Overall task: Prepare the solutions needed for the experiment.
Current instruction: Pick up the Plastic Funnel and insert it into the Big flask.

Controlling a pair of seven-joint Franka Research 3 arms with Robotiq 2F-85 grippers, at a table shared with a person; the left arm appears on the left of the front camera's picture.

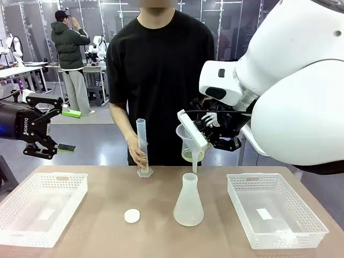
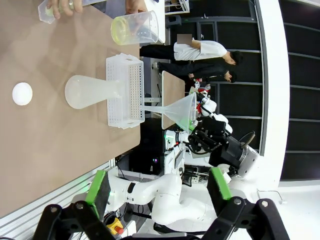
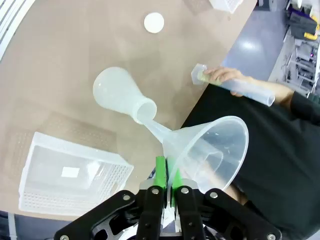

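Shut on the translucent plastic funnel [image 3: 220, 140], the right claw [image 3: 167, 171] likely needed to steady the spout over the whitish conical flask [image 3: 117, 92] just ahead of it; the left claw [image 1: 67, 130] gaped open.

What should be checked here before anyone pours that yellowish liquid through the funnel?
1. right gripper shut on the funnel rim: ok.
2. Funnel stem pointing at the flask mouth: ok. Whether the tip is inside: cannot tell.
3. Flask upright on the table: ok.
4. yellow-green liquid sits in the beaker beside the funnel: ok.
5. left gripper open, holding nothing, off to the side of the flask: ok.
6. graduated cylinder steadied on the table by the person's hand: ok.
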